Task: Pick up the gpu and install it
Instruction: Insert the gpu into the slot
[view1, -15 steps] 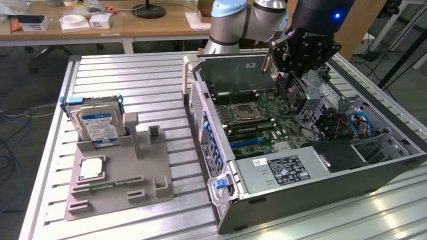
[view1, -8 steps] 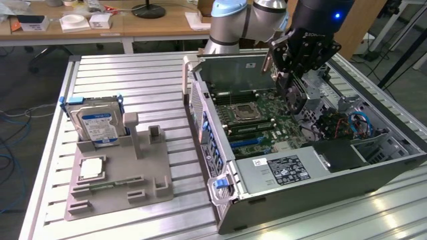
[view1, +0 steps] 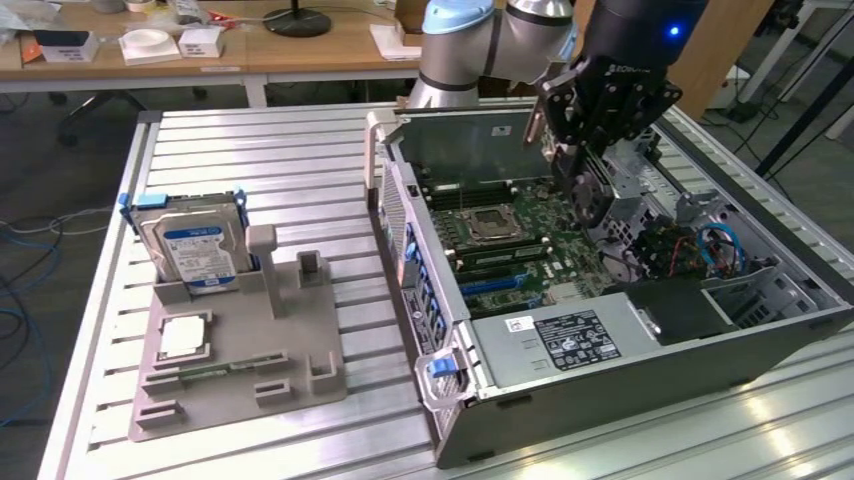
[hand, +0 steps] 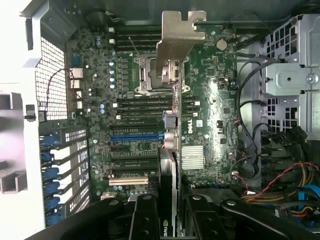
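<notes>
My gripper (view1: 591, 150) hangs over the open computer case (view1: 614, 400) and is shut on the gpu (view1: 587, 190), which hangs edge-down above the motherboard (view1: 514, 235). In the wrist view the gpu (hand: 169, 165) is seen edge-on between my two black fingers (hand: 145, 217), with its silver metal bracket (hand: 177, 37) at the far end. The card sits clear above the green motherboard (hand: 210, 100), roughly over the expansion slots, among them a blue slot (hand: 136, 136). The gripper (hand: 170, 212) holds the card's near end.
A grey fixture (view1: 240, 370) at the exterior view's left holds a silver hard drive (view1: 194, 250) upright and a processor chip (view1: 184, 338). Inside the case are a power supply (view1: 567, 338), drive cages (hand: 295, 80) and loose cables (hand: 280, 180). The case lies on a slatted metal table (view1: 267, 170).
</notes>
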